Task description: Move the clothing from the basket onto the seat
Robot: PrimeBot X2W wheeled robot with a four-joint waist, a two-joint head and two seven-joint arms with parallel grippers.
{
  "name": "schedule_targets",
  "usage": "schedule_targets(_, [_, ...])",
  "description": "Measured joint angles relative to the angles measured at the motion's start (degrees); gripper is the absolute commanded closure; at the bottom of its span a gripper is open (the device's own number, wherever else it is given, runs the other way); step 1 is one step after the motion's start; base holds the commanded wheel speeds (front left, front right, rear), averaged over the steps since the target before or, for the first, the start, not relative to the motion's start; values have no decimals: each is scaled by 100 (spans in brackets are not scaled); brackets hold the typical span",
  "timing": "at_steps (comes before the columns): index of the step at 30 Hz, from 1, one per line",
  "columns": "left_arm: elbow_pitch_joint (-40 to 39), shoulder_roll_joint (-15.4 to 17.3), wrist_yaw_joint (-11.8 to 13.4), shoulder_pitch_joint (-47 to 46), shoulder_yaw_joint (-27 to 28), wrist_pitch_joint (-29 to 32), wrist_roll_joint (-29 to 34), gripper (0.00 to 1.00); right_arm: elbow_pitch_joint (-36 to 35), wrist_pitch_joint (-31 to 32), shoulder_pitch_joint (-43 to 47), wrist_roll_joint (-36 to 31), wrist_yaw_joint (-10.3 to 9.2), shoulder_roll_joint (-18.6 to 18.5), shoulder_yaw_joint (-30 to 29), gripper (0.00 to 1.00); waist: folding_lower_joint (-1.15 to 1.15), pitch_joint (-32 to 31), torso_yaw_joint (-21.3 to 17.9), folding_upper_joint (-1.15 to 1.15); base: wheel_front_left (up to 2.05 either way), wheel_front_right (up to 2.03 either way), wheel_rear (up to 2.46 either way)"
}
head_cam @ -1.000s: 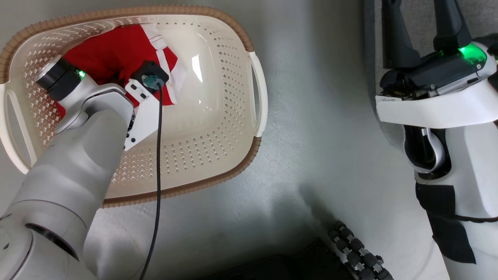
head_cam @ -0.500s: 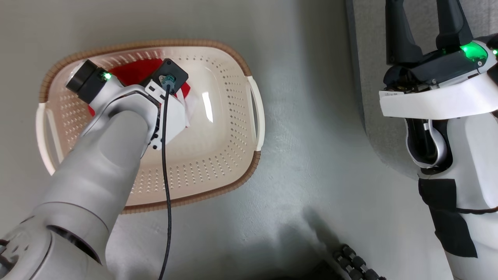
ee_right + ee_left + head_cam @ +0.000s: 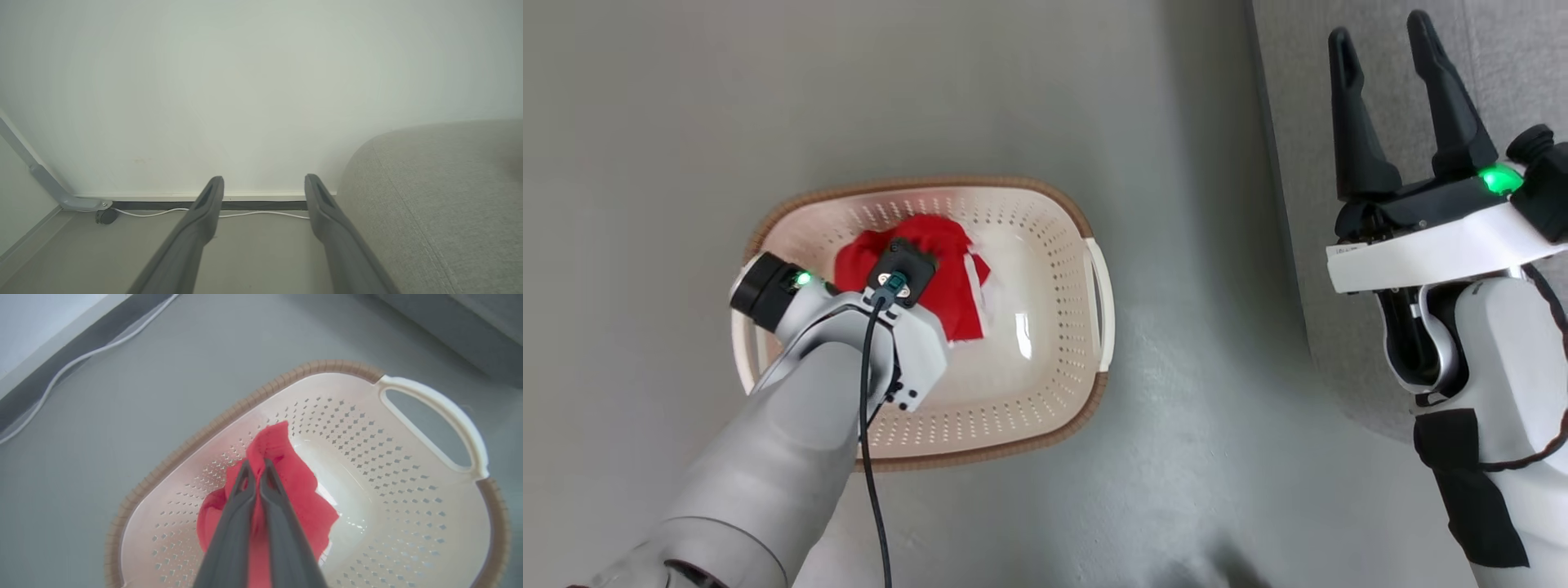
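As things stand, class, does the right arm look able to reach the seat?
Probably yes: the right arm hovers right by the seat, jaws open and empty, with nothing in between.

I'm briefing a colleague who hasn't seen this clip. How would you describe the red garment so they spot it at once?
On the grey floor left of the grey sofa stands a cream perforated basket with a brown rim. There, the left gripper is shut on bunched clothing. It is the one bright red thing, white-trimmed, against pale plastic.
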Motion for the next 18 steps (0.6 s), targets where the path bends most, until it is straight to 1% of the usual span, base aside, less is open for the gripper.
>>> schedule_targets(3, [-442,-1,30,80,136,-1,-14,100,148,0,90,-5,0,-30,10,0,0,-291,94,0,0,0,0])
schedule_targets(6, [-792,-43,120,212,296,-16,-64,100,305,0,244,-5,0,-65,11,0,0,-596,188,0,0,0,0])
schedule_targets(11, [-1329,-43,223,686,588,-18,-177,100,504,0,474,-7,0,-112,7,0,0,-1078,351,0,0,0,0])
schedule_targets(16, [-1997,-52,313,1089,1012,-18,-237,100,681,0,712,-7,0,-114,8,0,0,-1505,508,0,0,0,0])
schedule_targets(18, [-2281,-52,313,1249,1210,-18,-237,100,737,0,807,-7,0,-113,11,0,0,-1669,559,0,0,0,0])
